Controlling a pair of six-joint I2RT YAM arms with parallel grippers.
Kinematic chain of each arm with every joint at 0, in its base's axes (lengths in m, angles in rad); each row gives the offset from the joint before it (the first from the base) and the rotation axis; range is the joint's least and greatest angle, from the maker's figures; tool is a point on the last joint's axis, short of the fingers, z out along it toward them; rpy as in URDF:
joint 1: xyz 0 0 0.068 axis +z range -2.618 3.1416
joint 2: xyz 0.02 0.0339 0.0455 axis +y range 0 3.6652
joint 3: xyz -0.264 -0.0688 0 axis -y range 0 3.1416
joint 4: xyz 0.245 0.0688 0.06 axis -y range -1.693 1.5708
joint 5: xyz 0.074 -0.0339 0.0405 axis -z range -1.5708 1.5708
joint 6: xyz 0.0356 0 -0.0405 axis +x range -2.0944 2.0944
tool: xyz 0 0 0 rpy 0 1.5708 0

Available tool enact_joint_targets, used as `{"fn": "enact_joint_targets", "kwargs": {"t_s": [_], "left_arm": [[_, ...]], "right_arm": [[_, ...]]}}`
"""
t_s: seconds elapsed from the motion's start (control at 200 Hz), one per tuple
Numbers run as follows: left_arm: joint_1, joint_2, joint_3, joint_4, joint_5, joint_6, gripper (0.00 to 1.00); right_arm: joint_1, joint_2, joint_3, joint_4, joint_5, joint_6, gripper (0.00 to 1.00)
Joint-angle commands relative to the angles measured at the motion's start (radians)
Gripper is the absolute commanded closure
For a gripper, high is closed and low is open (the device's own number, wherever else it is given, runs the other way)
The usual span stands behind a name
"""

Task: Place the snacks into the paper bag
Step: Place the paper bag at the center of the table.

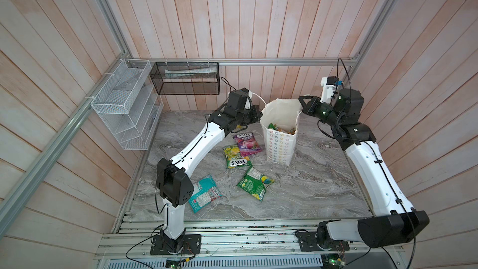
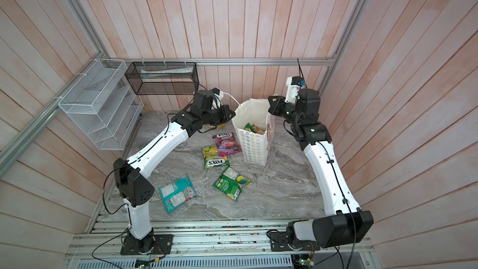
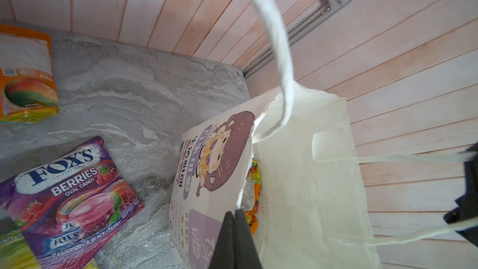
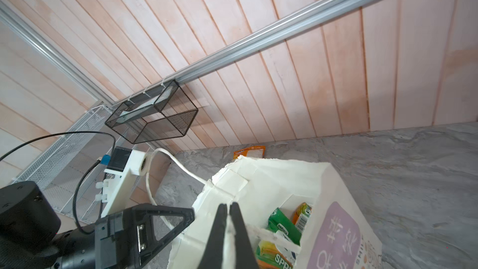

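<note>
white wire rack (image 1: 124,104) sits upper left in both top views. black mesh basket (image 1: 186,78) hangs just right of it, with something pale and flat inside that you can't read.

on the marble tabletop (image 1: 323,182) you've got:
- teal pouch (image 1: 205,196), lower left beside the left arm's elbow, print too small to read.
- yellow-green pouch (image 1: 235,156), centre, "fox's" upside down to you.
- purple pouch (image 1: 247,143) laps over its upper corner. the left wrist view reads "fox's berries oval candy, raspberry & black cherry".
- green pouch (image 1: 254,183) lies below those two and apart from them.
- orange pouch (image 3: 25,78), left edge of the left wrist view, text unreadable.

paper bag (image 1: 280,135) stands upright just right of centre, mouth open, with star-flower outlines on its front. its side panel shows a cartoon girl, purple blocks of cjk characters and "keep". green and orange pouches (image 4: 283,225) sit inside, and one reads "spr…".

left gripper (image 3: 234,214) is pinched tight on the bag's rim, paper between the jaws. right gripper (image 4: 229,207) is clamped tight on the opposite side, with white between the jaws that looks like the cord handle. the other handle loops up over the left wrist.
</note>
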Motion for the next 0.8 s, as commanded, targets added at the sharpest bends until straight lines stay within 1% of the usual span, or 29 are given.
{"fn": "enact_joint_targets", "kwargs": {"t_s": [0.0, 0.14, 0.265, 0.29, 0.32, 0.37, 0.4, 0.45, 0.455, 0.46, 0.47, 0.595, 0.795], "left_arm": [[-0.034, 0.007, 0.054, 0.093, -0.039, -0.032, 1.00], [-0.080, 0.043, 0.047, 0.106, -0.048, -0.030, 1.00], [-0.103, 0.034, 0.010, 0.120, -0.067, -0.028, 1.00], [-0.104, 0.029, 0.000, 0.124, -0.069, -0.028, 0.94], [-0.105, 0.024, -0.009, 0.124, -0.070, -0.028, 0.83], [-0.105, 0.013, -0.019, 0.122, -0.078, -0.021, 0.63], [-0.105, 0.003, -0.022, 0.118, -0.082, -0.013, 0.43], [-0.105, -0.012, -0.014, 0.106, -0.082, 0.006, 0.14], [-0.105, -0.013, -0.012, 0.105, -0.081, 0.009, 0.08], [-0.105, -0.014, -0.011, 0.104, -0.079, 0.012, 0.04], [-0.105, -0.017, -0.007, 0.101, -0.078, 0.017, 0.01], [-0.105, -0.051, 0.056, 0.032, -0.079, 0.083, 0.00], [-0.096, -0.123, 0.142, -0.132, -0.123, 0.164, 0.00]], "right_arm": [[-0.046, -0.041, -0.092, 0.102, -0.067, 0.035, 1.00], [-0.052, -0.100, -0.190, 0.143, -0.063, 0.016, 1.00], [-0.052, -0.150, -0.254, 0.162, -0.043, -0.006, 1.00], [-0.051, -0.156, -0.265, 0.165, -0.041, -0.012, 1.00], [-0.052, -0.162, -0.273, 0.167, -0.039, -0.019, 1.00], [-0.052, -0.171, -0.285, 0.171, -0.026, -0.026, 1.00], [-0.051, -0.177, -0.295, 0.177, -0.019, -0.029, 1.00], [-0.052, -0.186, -0.313, 0.189, -0.011, -0.032, 1.00], [-0.053, -0.188, -0.314, 0.191, -0.011, -0.032, 1.00], [-0.053, -0.189, -0.315, 0.192, -0.011, -0.032, 1.00], [-0.053, -0.190, -0.318, 0.195, -0.011, -0.032, 1.00], [-0.058, -0.211, -0.374, 0.235, -0.007, -0.030, 1.00], [-0.087, -0.232, -0.431, 0.262, -0.023, -0.026, 1.00]]}}
